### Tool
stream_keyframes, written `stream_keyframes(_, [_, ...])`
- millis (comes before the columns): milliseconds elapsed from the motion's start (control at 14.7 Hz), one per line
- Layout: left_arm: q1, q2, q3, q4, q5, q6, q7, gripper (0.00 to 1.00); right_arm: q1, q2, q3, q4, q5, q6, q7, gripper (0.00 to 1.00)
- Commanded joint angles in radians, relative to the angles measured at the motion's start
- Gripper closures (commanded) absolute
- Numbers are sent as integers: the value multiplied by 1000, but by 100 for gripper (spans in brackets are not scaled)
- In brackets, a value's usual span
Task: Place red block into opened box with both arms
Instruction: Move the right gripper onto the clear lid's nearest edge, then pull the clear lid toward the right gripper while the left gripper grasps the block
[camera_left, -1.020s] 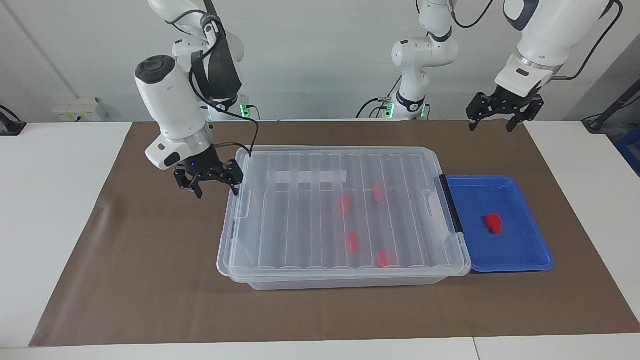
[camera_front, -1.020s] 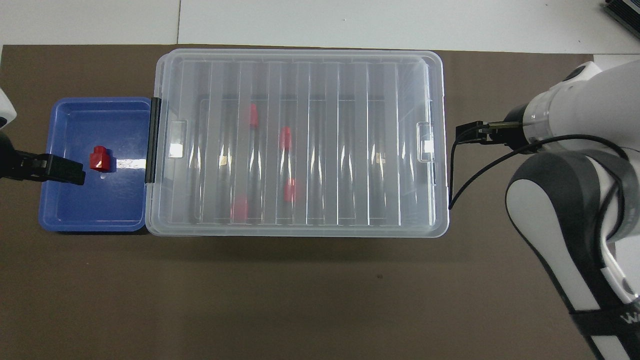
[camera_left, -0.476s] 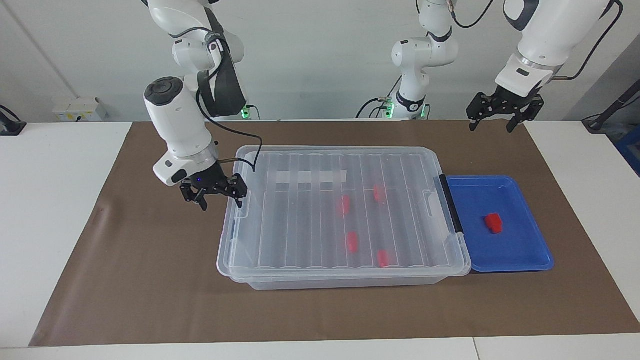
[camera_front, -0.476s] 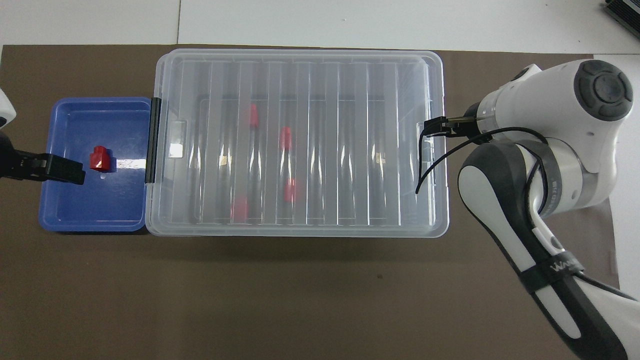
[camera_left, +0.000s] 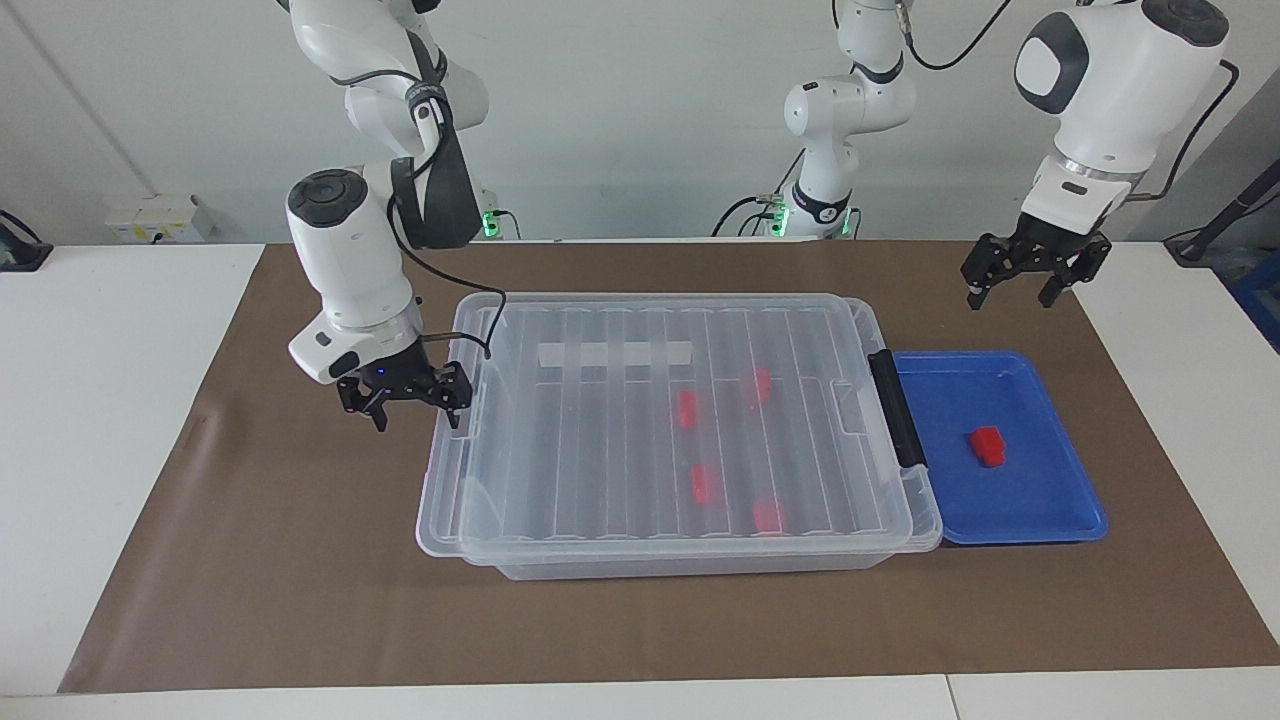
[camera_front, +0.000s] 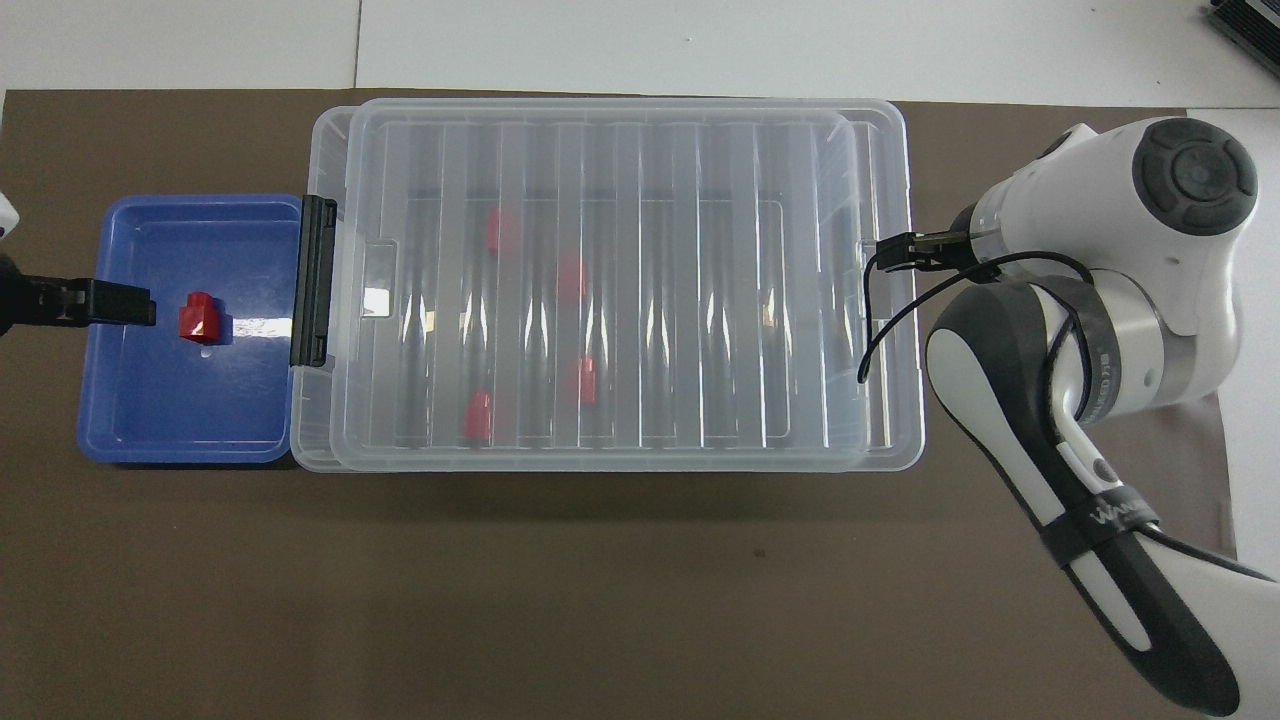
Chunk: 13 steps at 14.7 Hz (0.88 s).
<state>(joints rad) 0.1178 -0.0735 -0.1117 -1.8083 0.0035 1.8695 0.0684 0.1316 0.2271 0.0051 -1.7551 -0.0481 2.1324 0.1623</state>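
Since a second ago: lid (camera_left: 650, 440) slid toward the right arm's end, now overhanging the box (camera_left: 700, 562) there; left gripper (camera_left: 1035, 270) dropped lower near the blue tray (camera_left: 1040, 525)

Right gripper (camera_left: 405, 395) at the lid's end edge, one fingertip against the rim, jaws wide, nothing clamped. Left gripper up in the air, over the blue tray, jaws wide and empty. Red block (camera_left: 987, 446) lying in the blue tray, just beside the box's black handle (camera_left: 897, 408) end. Four more red blocks (camera_left: 705, 484) inside the box, under the clear lid
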Motion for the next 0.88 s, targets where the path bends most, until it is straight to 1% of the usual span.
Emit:
stream_keyframes(0, [39, -5, -5, -81, -11, 126, 54, 0, -33, 6, 7, 6, -50, -9, 2, 0])
stream_keyframes(204, [66, 35, -5, -134, -11, 224, 90, 0, -41, 5, 7, 20, -98, -44, -3, 0])
stream_keyframes(476, [86, 118, -5, -146, -11, 312, 90, 0, -61, -8, 6, 31, -99, -92, -56, 0])
stream_keyframes(544, [101, 135, -3, -169, -11, 356, 91, 0, -64, -11, 6, 37, -99, -106, -69, 0])
stream_keyframes(680, [120, 143, -3, -262, -11, 491, 93, 0, -73, -12, 4, 40, -108, -129, -90, 0])
stream_keyframes(816, [123, 152, -3, -324, -11, 560, 93, 0, -75, -14, 4, 45, -125, -144, -113, 0])
